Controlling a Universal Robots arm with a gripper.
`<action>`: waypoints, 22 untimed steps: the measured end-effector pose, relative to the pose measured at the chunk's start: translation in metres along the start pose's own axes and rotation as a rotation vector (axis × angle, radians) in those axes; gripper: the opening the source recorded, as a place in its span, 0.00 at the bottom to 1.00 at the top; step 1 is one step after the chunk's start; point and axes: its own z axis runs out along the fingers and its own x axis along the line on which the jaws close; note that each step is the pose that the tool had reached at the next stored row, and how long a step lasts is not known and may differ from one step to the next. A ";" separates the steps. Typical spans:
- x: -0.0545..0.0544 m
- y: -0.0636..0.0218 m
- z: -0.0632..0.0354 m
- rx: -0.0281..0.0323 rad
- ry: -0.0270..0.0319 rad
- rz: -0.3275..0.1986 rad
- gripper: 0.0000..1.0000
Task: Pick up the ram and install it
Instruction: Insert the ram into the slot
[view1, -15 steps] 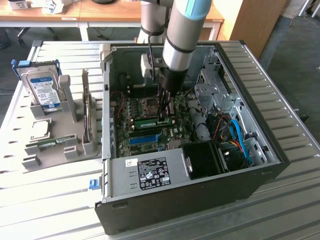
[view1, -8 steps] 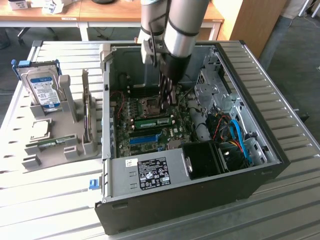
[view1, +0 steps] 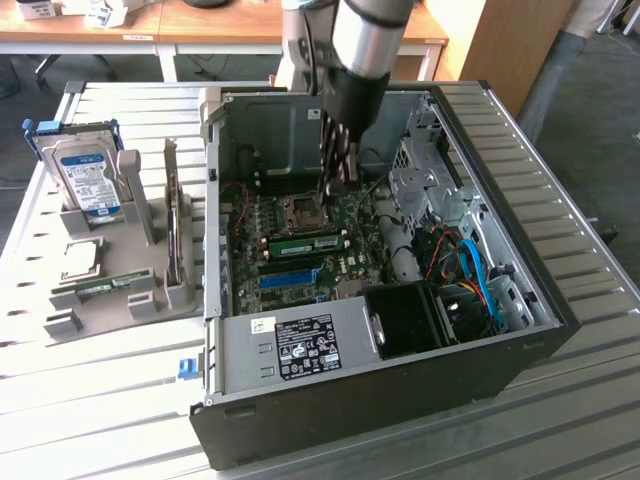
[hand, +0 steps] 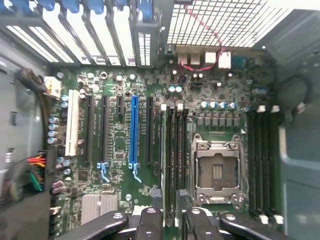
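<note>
**Q:** Where was the ram, and how would it handle?

**A:** The long, flat green circuit-board ram stick (view1: 305, 243) stood on edge in a slot at the centre of the exterior view. It sat just below the square metal processor socket (view1: 303, 210) on the green motherboard (view1: 345, 262) and appeared seated. It was judged light, thin and stiff, with fragile chips. Grip the long upper edge or the short ends, not the faces.

**Q:** What was the state of the tool?

**A:** The black two-finger gripper (view1: 338, 178) hung just above the socket, jaws parted, with nothing between them.

**Q:** Were there any markings?

**A:** A second green stick (view1: 100, 287) lay in the grey plastic tray (view1: 140, 260) at the exterior view's left. The blue-and-white label on the hard drive (view1: 88, 175) and the white sticker (view1: 310, 345) on the black computer case (view1: 400, 400) carried print, but none of it could be read.
</note>
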 end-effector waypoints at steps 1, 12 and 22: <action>0.000 0.0005 -0.0043 0.0000 0.0001 0.000 0.25; -0.001 0.0031 -0.0190 0.0042 -0.0038 -0.001 0.25; -0.001 0.0059 -0.0186 0.0299 -0.0317 -0.019 0.25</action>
